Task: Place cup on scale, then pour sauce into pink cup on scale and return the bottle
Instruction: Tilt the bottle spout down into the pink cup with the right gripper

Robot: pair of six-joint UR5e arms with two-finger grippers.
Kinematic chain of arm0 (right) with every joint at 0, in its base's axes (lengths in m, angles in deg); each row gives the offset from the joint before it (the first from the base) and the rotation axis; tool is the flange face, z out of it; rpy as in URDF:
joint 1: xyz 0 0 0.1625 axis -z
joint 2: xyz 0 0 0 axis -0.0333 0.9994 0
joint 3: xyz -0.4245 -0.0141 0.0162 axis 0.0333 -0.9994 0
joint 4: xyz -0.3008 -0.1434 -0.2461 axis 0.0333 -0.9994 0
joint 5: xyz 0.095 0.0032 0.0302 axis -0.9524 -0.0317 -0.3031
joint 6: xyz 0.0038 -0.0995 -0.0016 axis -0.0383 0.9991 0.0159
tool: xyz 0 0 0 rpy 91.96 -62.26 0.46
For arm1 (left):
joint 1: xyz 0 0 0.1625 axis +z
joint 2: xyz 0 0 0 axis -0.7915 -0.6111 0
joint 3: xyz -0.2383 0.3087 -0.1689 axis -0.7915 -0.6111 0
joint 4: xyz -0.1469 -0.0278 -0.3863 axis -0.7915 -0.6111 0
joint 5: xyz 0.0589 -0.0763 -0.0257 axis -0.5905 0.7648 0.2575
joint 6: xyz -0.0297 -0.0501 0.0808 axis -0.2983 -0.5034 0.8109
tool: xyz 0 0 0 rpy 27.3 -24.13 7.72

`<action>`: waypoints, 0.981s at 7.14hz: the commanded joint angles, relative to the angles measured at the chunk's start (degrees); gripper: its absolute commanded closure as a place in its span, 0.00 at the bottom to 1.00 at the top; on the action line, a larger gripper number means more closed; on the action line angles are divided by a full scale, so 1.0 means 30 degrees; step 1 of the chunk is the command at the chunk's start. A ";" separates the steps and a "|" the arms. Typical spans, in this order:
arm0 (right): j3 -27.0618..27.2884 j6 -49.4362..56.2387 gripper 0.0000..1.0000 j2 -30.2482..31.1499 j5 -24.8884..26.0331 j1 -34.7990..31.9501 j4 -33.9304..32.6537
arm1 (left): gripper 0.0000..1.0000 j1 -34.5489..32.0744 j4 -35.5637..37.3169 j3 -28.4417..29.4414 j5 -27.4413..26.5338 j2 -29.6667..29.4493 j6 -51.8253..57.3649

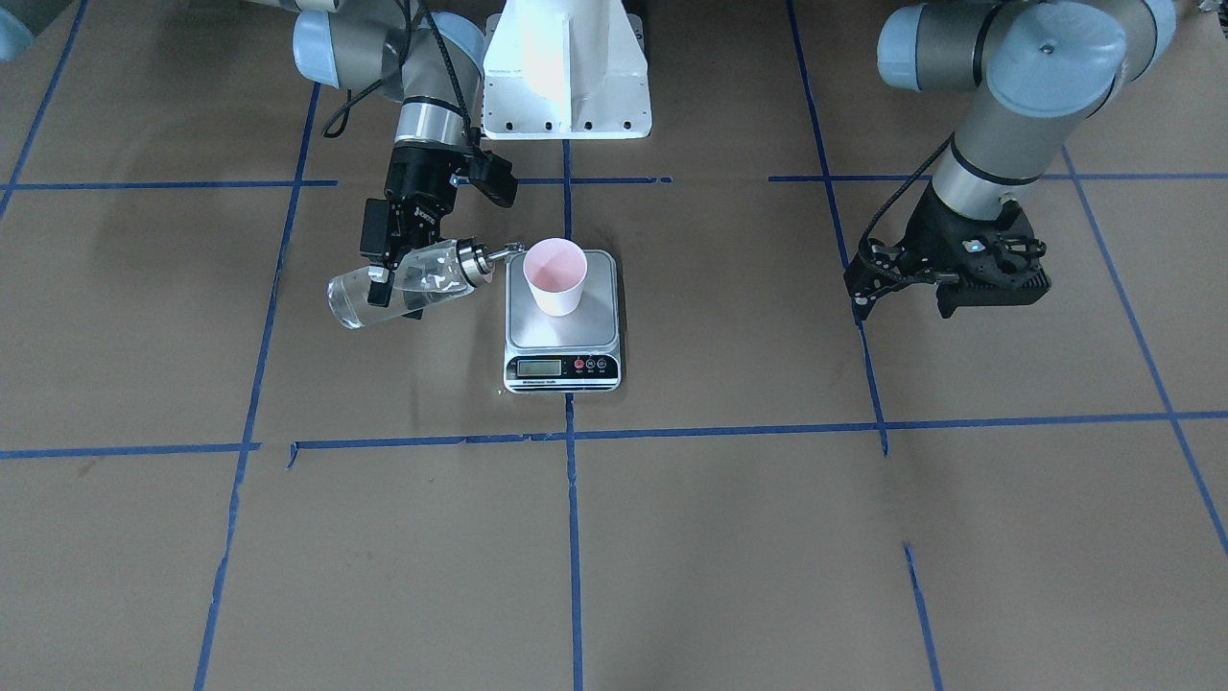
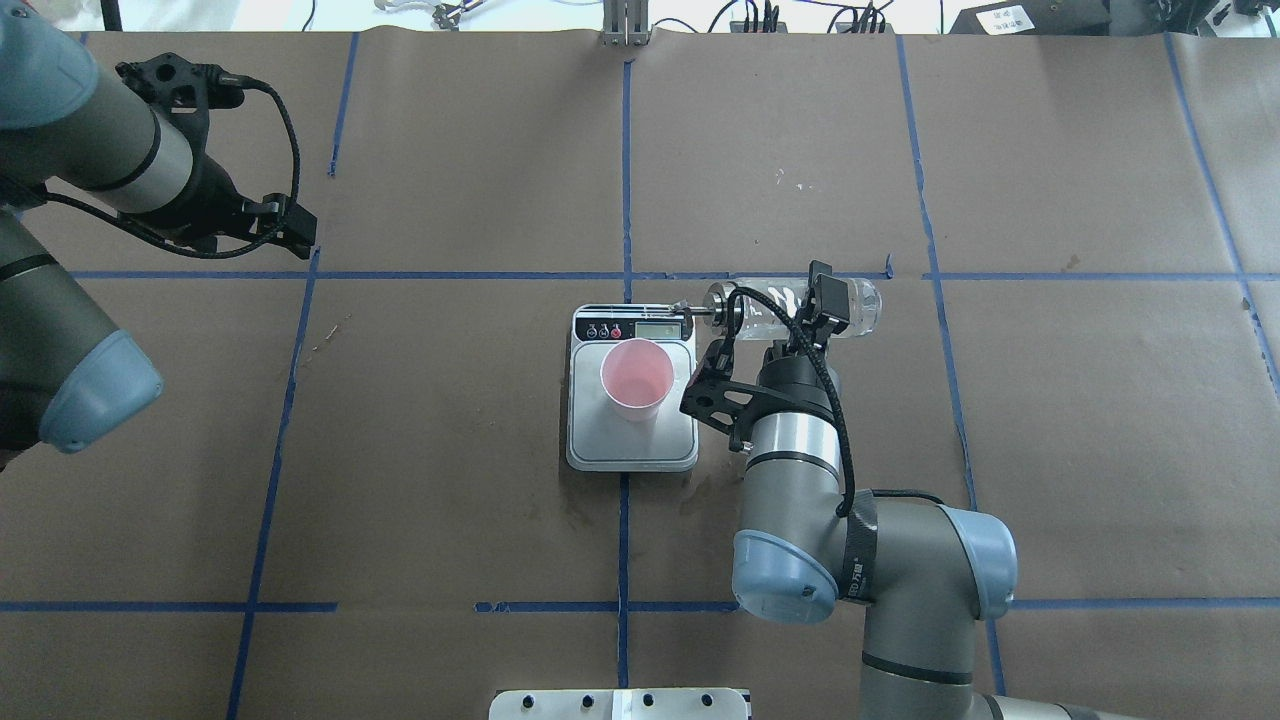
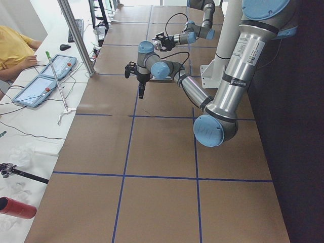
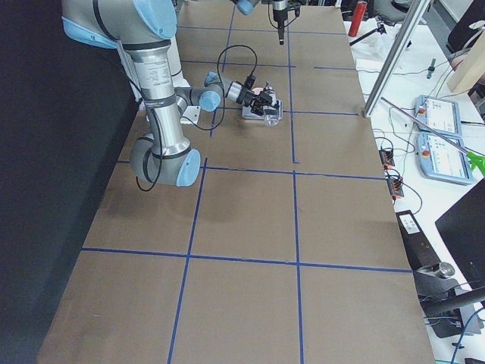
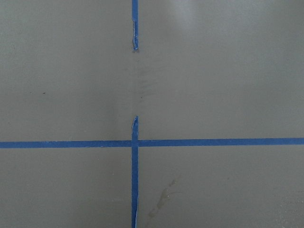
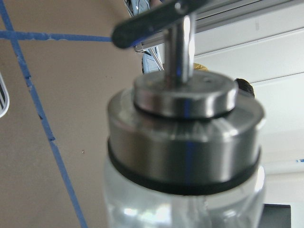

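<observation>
The first step looks done: the cup (image 1: pixel 554 276) stands upright on the scale (image 1: pixel 561 331), on the half of the steel platform away from the display strip, and nothing is touching it.

I judge us to be in the pouring step. My right gripper (image 1: pixel 389 278) is clamped across the middle of the bottle (image 1: pixel 422 278) and holds it in the air, tipped almost level. The cap and spout point at the cup, and the base sits slightly lower on the far side from it. From the front the spout tip sits just beside the cup's rim. From overhead it seems to lie over the corner of the scale by the display. I put that mismatch down to the bottle's height, and I cannot tell whether the tip is truly over the cup's mouth.

I see no stream at the spout. The sauce (image 1: pixel 357 303) is too clear for me to say whether any is in the cup. The display is too small to read.

The left gripper (image 1: pixel 969 274) hangs over bare table (image 1: pixel 729 537), well apart from the scale. I cannot tell whether its fingers are apart or together, and its wrist camera shows only paper and blue tape.

By my reckoning what remains is the pour itself or the rest of it, then righting the bottle and setting it back on the table.
</observation>
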 commanded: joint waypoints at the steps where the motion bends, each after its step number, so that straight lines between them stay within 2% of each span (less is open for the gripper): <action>1: -0.0153 0.2083 1.00 -0.0144 0.1267 0.0207 -0.0304 | 0.00 0.0040 0.0000 0.0020 0.0000 0.0019 -0.0061; 3: -0.0271 0.2619 1.00 -0.0116 0.1361 0.0208 -0.0304 | 0.00 0.0041 0.0000 0.0020 0.0000 0.0048 -0.0091; 7: -0.0682 0.6864 1.00 -0.0116 0.3001 0.0178 -0.0304 | 0.00 0.0041 0.0000 0.0020 0.0000 0.0019 -0.0120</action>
